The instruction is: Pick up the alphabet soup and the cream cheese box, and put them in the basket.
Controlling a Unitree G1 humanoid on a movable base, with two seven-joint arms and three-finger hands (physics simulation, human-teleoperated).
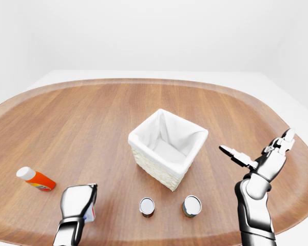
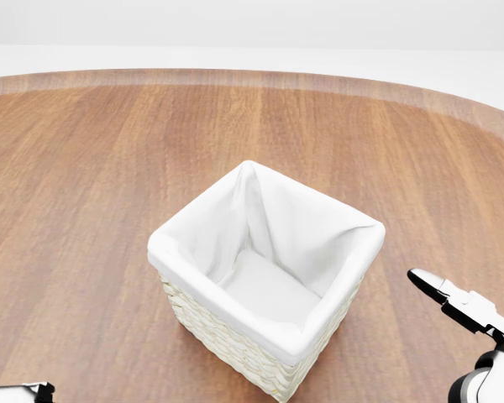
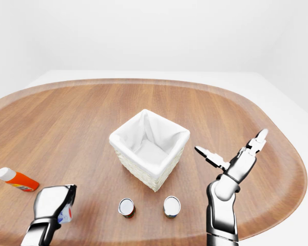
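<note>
Cream cheese box (image 1: pixel 90 212) sitting low-left on the tabletop (image 1: pixel 92 118), peeking out beside the left hand (image 1: pixel 78 201), grip impossible to tell. Right hand (image 1: pixel 259 156) hovering spread. Risking nudging box off the near edge, far from basket (image 1: pixel 167 147).

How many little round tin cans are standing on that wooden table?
2. Both stand below the white-lined wicker basket in the left-eye view: the smaller silver-topped can on the left, the wider one to its right. Another could hide behind the left hand.
</note>
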